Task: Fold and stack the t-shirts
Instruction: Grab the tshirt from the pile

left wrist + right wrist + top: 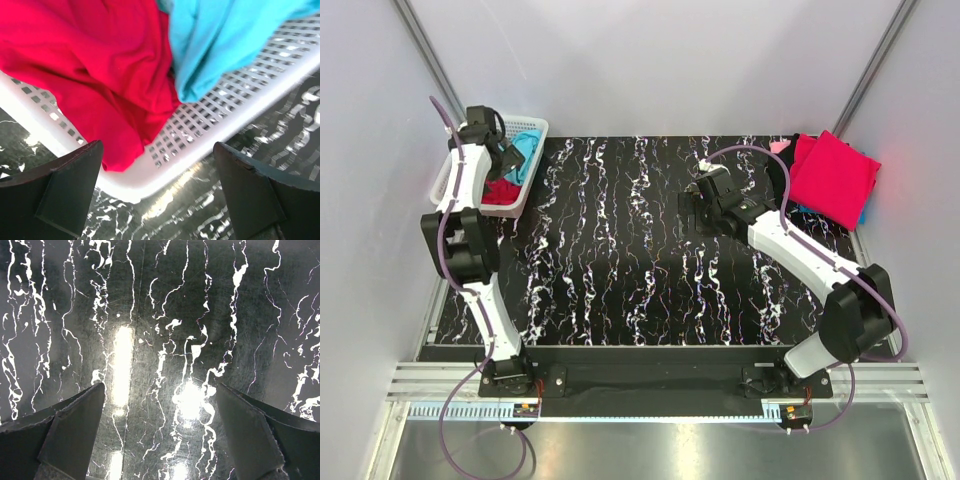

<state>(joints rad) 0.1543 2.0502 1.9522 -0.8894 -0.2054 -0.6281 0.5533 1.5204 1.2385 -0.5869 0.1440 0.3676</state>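
Your left end effector point(506, 152) hangs over the white lattice basket point(442, 178) at the far left corner of the black marbled tabletop point(620, 270). Its fingers are spread wide and hold nothing. Inside the basket a crumpled crimson t-shirt point(90, 65) fills the nearer part and stays inside the rim, and a turquoise t-shirt point(220, 35) lies bunched against it on the far side (the two cloths touch where they meet). Your right end effector point(698, 205) is out over the middle of the tabletop, right of centre. Its fingers are also apart, with only bare marbled surface between them in the right wrist view. At the far right corner, close beside your right forearm, sits a folded crimson shirt point(833, 178), with a turquoise edge point(863, 214) showing from beneath it
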